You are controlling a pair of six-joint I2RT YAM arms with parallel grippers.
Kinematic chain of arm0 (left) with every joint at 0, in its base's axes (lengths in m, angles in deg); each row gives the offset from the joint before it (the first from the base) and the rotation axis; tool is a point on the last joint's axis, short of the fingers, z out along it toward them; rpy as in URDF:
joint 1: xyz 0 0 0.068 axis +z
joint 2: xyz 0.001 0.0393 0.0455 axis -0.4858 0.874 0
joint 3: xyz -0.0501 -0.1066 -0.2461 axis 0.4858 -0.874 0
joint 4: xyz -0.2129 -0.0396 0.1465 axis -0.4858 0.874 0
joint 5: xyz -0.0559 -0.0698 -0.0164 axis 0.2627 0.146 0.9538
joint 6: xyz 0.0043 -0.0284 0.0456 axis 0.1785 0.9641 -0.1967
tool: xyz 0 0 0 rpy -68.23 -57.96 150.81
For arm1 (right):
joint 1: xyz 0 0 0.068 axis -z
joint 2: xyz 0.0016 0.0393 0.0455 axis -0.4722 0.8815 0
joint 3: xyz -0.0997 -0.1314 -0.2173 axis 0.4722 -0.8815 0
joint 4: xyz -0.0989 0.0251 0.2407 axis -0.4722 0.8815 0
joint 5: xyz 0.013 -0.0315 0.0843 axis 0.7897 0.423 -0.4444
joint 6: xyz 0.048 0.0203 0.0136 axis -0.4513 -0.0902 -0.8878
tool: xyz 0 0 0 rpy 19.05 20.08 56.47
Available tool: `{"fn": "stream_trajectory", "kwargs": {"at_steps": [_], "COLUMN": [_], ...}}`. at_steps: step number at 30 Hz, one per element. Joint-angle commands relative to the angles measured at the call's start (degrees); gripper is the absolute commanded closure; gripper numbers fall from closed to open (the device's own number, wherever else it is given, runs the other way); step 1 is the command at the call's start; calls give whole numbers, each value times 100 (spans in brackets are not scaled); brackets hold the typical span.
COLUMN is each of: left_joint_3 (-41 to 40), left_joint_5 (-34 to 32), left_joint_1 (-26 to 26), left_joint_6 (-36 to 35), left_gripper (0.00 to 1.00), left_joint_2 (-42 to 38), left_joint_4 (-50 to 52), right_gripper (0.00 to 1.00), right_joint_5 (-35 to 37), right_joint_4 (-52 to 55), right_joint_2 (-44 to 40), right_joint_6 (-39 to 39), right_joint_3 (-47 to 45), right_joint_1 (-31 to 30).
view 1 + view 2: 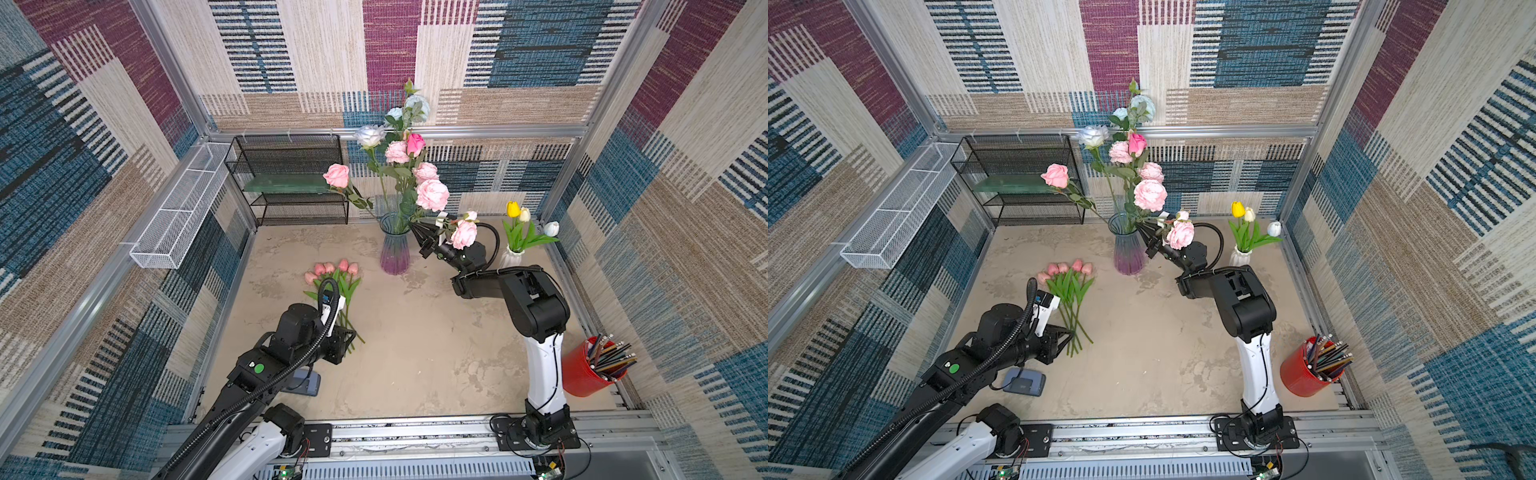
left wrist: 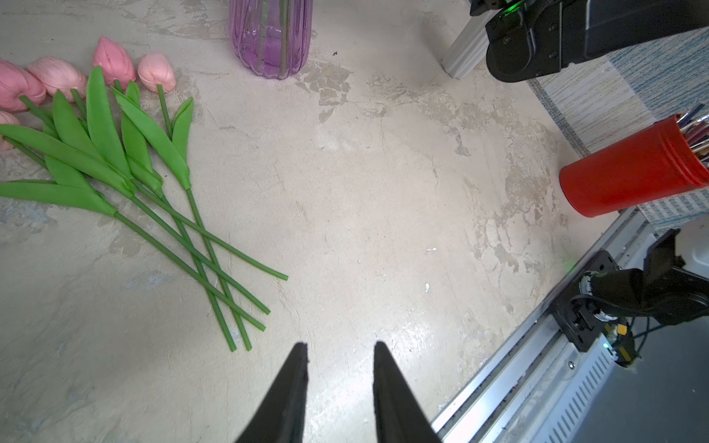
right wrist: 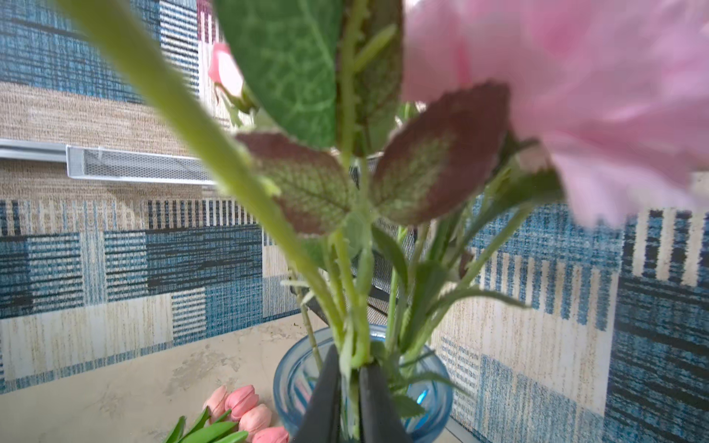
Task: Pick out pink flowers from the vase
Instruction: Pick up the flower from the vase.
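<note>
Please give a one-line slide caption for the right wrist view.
The right gripper pinches a flower stem at the vase mouth, pink tulips lying beyond.

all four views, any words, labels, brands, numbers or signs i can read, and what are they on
No text can be read in any view.
Green round sticker on the left arm: blank.
Blue patch on the left wrist camera: too small to read.
Pencils in the red cup: any print too small to read.
</note>
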Motion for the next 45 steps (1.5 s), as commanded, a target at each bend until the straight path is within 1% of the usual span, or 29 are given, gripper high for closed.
{"fn": "stream_trajectory", "kwargs": {"at_steps": [1, 6, 10, 17, 23, 28, 32, 38, 40, 45], "left_joint_3": [-14, -8, -5, -5, 3, 0, 16, 21, 20, 21], "left_joint_5": [38, 57, 66, 82, 108, 74, 38, -17, -39, -50], "left_joint_1": [7, 5, 5, 2, 8, 2, 5, 5, 4, 3], "left_joint_6": [-60, -51, -58, -43, -51, -53, -51, -54, -58, -56], "left_gripper": [68, 68, 68, 68, 67, 67, 67, 67, 67, 67], "left_joint_2": [30, 70, 78, 107, 132, 128, 125, 73, 55, 42], "left_joint_4": [-67, -54, -58, -58, -54, -32, -18, 10, 10, 20], "right_gripper": [89, 85, 84, 84, 84, 83, 83, 86, 89, 91], "right_joint_5": [-219, -380, -425, -357, -355, -342, -333, -359, -389, -435], "right_joint_4": [-382, 574, 1441, 2268, 3668, 4743, 5354, 6029, 6304, 6878], "right_joint_2": [-220, -603, -855, -1187, -1404, -1656, -1830, -1994, -1997, -2105], "right_joint_6": [-443, -514, -457, -397, -383, -183, -49, 164, 208, 279], "right_joint_3": [139, 274, 489, 629, 1105, 1532, 1792, 2190, 2404, 2935], "right_joint_1": [86, 177, 184, 177, 195, 212, 238, 248, 249, 239]}}
